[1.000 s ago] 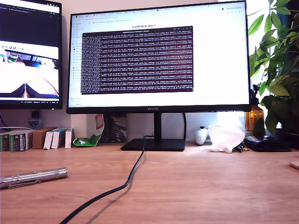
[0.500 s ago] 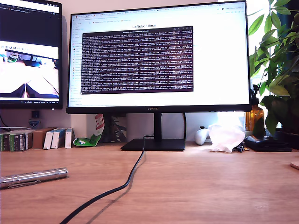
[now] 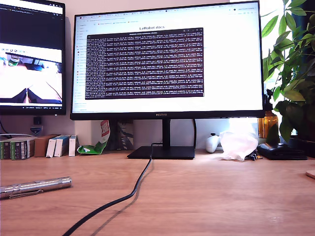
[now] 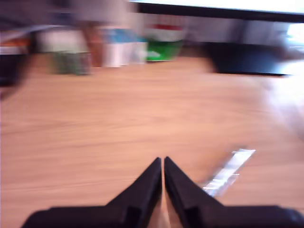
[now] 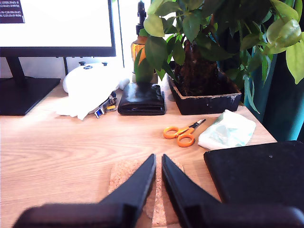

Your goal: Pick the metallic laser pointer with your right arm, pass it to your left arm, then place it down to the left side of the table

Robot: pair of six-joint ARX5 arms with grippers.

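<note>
The metallic laser pointer (image 3: pixel 35 187) lies flat on the wood surface (image 3: pixel 206 196) at the exterior view's lower left, beside a black cable (image 3: pixel 123 196). My first gripper (image 4: pixel 163 164) hovers near it, fingers pressed together; the picture is blurred. My second gripper (image 5: pixel 158 160), fingers likewise together, hangs over a cork coaster (image 5: pixel 124 176).

1. Exterior view: sharp; the wide glowing white monitor screen (image 3: pixel 167 59) glares, and daylight burns out at two o'clock.
2. First wrist view: heavily smeared; the slim silver streak (image 4: pixel 228 172) is probably metal.
3. Second wrist view: crisp, evenly lit.

silver laser pointer (image 3: pixel 35 187) — flat on table (image 3: pixel 206 196)
</note>
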